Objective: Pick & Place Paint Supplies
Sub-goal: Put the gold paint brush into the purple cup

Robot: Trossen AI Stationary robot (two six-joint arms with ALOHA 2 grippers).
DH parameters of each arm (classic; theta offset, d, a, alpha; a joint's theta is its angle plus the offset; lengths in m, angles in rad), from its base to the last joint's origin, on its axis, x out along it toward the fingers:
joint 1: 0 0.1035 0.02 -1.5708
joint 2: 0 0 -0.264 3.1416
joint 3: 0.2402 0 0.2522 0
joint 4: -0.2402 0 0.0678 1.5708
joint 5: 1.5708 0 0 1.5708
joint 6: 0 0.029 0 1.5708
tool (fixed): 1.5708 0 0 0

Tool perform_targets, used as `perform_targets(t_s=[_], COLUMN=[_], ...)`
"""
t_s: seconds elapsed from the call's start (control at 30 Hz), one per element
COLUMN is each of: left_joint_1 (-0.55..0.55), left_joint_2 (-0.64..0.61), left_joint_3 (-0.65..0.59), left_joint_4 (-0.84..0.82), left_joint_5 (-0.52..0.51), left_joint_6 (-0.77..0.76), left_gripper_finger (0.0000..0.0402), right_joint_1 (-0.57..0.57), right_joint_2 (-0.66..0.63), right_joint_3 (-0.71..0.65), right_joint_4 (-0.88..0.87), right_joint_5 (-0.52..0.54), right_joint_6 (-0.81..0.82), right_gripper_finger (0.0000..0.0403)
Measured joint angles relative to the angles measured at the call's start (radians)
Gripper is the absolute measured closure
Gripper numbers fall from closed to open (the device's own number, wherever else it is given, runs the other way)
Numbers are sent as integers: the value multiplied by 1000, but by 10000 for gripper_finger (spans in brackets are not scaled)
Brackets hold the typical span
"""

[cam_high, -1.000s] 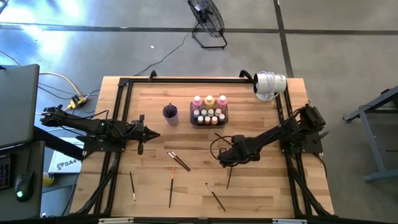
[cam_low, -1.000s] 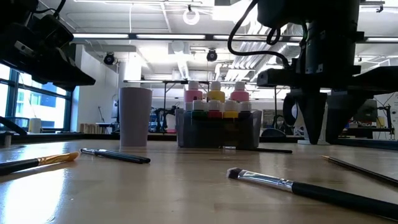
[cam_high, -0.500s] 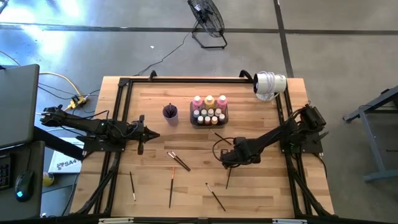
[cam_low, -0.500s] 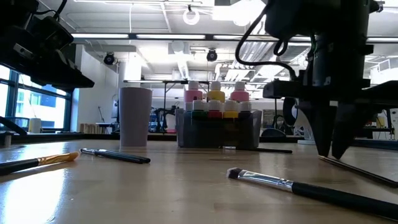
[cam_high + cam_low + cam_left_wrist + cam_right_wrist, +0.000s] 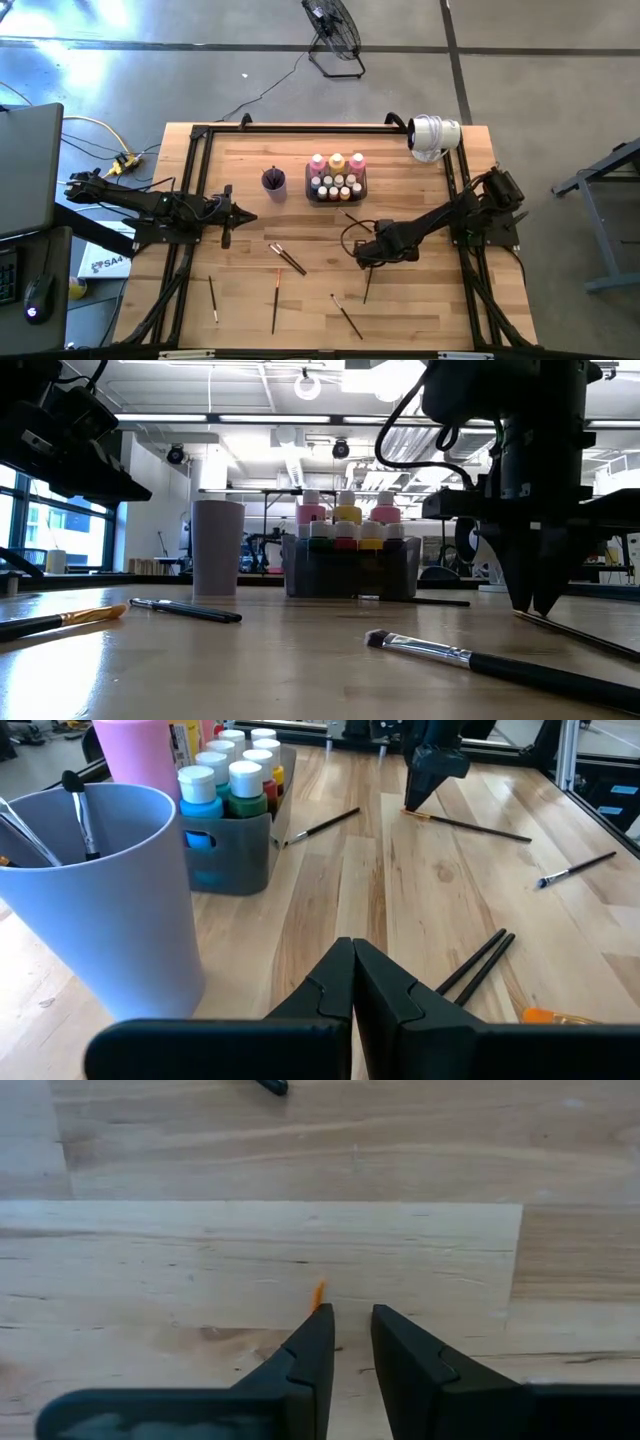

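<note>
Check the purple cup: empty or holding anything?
Not empty. The left wrist view shows thin brush handles standing inside the purple cup, leaning on its rim. How many, cannot tell.

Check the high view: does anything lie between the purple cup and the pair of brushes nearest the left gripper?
Nothing: in the high view only bare wood runs from the purple cup down to the paired brushes.

Desk: pale wood planks, smooth, faint sheen. Beside the cup, matt plastic: tray, dull grey plastic.
</note>
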Motion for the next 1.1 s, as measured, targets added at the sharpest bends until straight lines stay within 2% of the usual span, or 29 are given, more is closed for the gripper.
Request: perform_targets(t_s=[0.17,0.4,1.1], left_joint_1=[0,0,0], left_joint_2=[0,0,0], left_joint_3=[0,0,0], left_joint_4=[0,0,-1], left_joint_5=[0,0,0], left_joint_6=[0,0,0], left_gripper_finger=[401,401,401], right_joint_1=[-15,-35,-36], right_joint_2=[-47,-75,6], right_joint_3=[-3,-2,0], right_joint_4=[-19,-18,59], right_joint_5=[-16,18,24], right_joint_6=[-28,-27,-16], right_gripper_finger=[341,341,341])
